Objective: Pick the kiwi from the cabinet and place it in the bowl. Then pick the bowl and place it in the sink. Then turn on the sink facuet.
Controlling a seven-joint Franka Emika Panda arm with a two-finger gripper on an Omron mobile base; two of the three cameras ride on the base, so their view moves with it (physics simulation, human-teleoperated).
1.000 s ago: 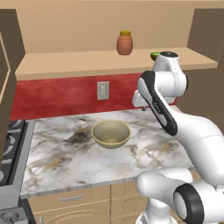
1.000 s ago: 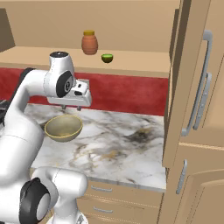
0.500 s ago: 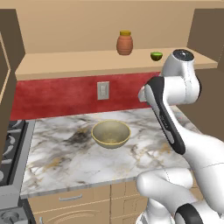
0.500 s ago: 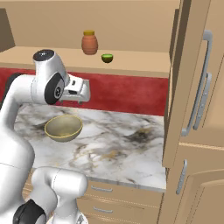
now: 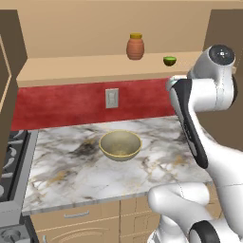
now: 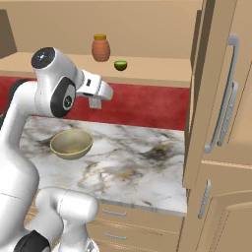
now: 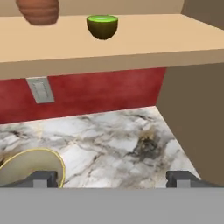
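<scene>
The kiwi (image 5: 169, 60) (image 6: 120, 65) (image 7: 102, 26), cut face up, rests on the cabinet's tan shelf board (image 5: 85, 69) (image 6: 157, 74) (image 7: 131, 48). On the marbled counter below stands the yellow-olive bowl (image 5: 120, 144) (image 6: 72, 143) (image 7: 26, 166) with nothing in it. My gripper (image 6: 104, 91) (image 7: 113, 178) is open, its fingertips (image 7: 43, 177) far apart with nothing between them. It hovers just under shelf height, facing the shelf, with the kiwi above and ahead and the bowl low to its left. The sink and the sink facuet are out of view.
An orange-brown jar (image 5: 135, 46) (image 6: 100, 47) with a yellow lid stands on the shelf left of the kiwi. A wall outlet (image 5: 112, 98) sits on the red backsplash. A stove edge (image 5: 9, 161) lies far left; tall cabinet doors (image 6: 221, 98) stand at the right.
The jaws have spread wide. The arm's upper joint has swung sideways and slightly up, carrying the hand nearer shelf height. Kiwi, jar and bowl have stayed put.
</scene>
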